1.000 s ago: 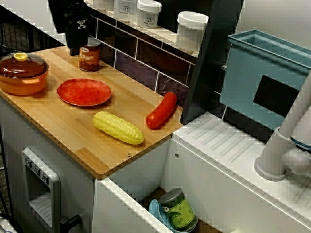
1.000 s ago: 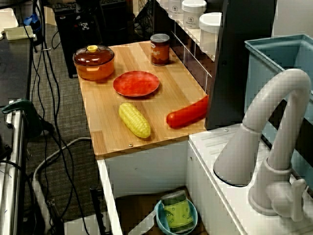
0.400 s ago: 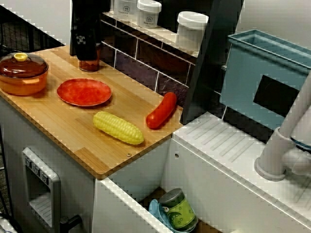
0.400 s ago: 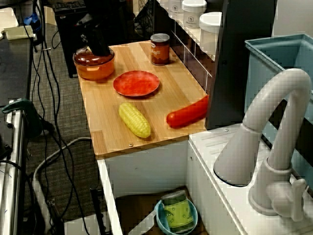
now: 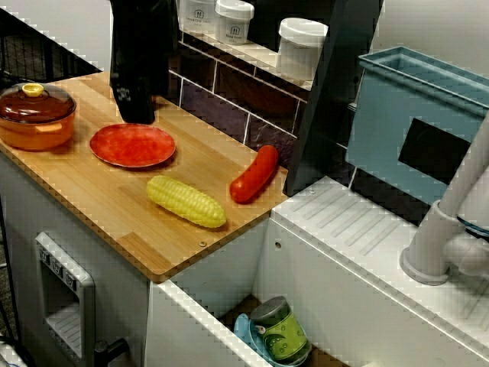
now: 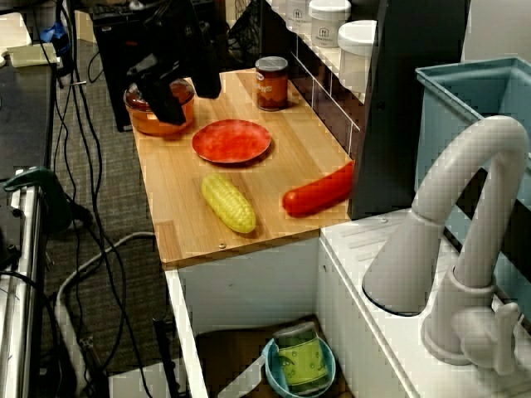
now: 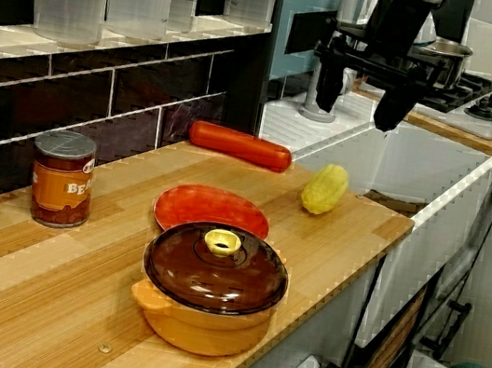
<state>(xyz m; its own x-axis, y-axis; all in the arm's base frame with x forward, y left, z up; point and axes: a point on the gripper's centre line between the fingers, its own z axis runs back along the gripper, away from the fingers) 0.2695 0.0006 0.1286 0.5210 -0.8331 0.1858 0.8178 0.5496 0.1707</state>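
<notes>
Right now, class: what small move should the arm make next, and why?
Probably ease straight down. The jaws stand open and empty, well above the board, touching nothing. The corn looks nearest, with the plate further along. Which one lies beneath is hard to tell.

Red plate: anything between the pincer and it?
Nothing visible. The pincer hangs open and empty above the counter; the red plate lies bare, lidded pot and corn beside it, apart.
</notes>
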